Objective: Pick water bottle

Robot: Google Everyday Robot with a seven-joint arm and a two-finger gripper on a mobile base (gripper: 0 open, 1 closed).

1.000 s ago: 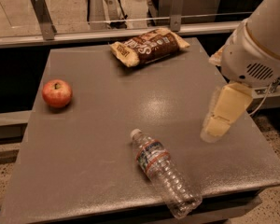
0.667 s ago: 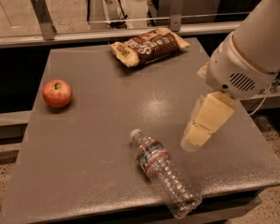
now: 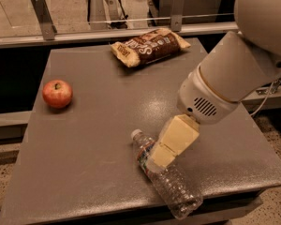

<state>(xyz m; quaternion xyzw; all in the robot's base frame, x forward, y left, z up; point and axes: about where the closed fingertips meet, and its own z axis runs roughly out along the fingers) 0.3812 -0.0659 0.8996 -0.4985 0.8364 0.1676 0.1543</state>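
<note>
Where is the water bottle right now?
In the camera view, the water bottle lies on its side at the table's front edge, right of centre, far from the apple; the gripper hangs by its capped end.

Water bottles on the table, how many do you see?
1. The water bottle lies on its side near the front edge of the table, cap pointing inward. The claw is over its label end. None seem hidden elsewhere.
</note>
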